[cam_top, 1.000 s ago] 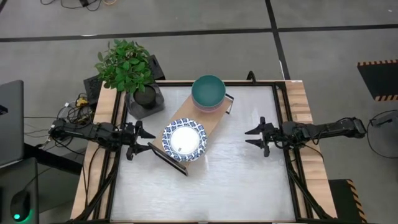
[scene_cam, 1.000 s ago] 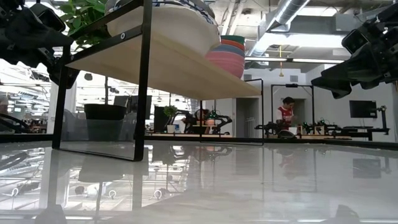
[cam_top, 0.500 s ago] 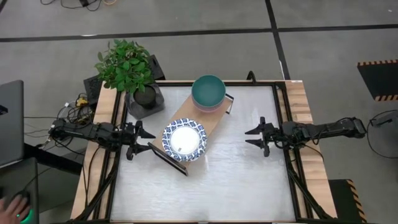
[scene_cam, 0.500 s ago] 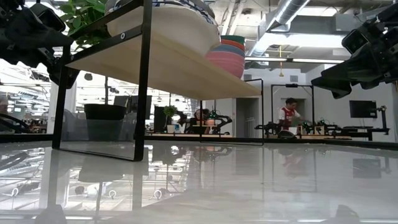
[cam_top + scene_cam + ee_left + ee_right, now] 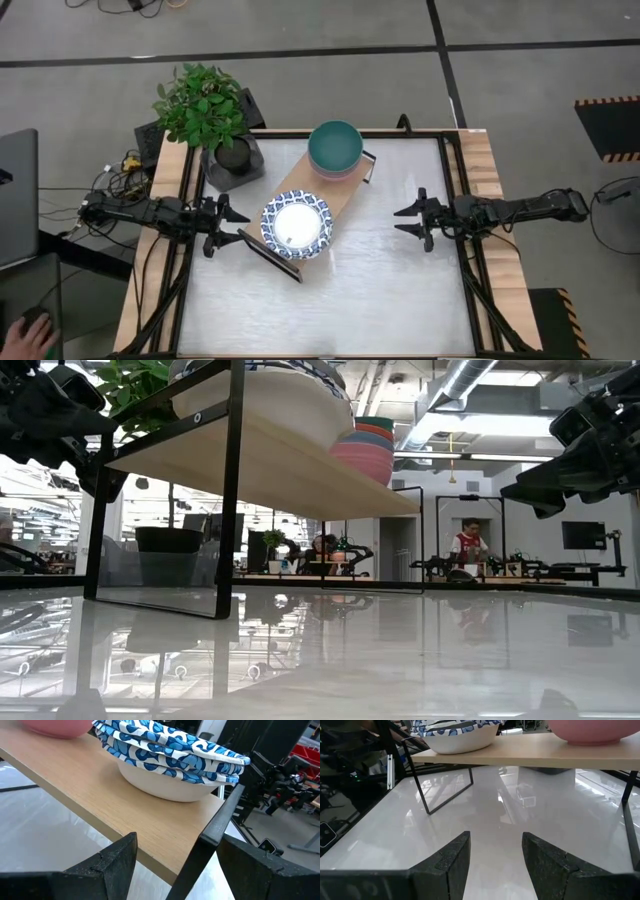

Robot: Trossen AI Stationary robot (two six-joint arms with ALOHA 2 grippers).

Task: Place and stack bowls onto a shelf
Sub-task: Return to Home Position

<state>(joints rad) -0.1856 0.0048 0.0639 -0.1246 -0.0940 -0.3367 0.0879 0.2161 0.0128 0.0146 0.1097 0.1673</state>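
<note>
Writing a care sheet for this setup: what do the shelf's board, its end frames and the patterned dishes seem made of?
The shelf board looks like light wood or laminate, matte, with faint grain. Its end frames look like black painted metal: thin, straight bars. The patterned dishes seem disposable paper, thin and white under blue print.

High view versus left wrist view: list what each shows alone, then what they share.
High view only: the potted plant, the teal bowl atop its stack and, plainly, the open right hand. Left wrist view only: the patterned dishes' layered rims from the side. Both: the shelf, those dishes, the open left hand.
</note>
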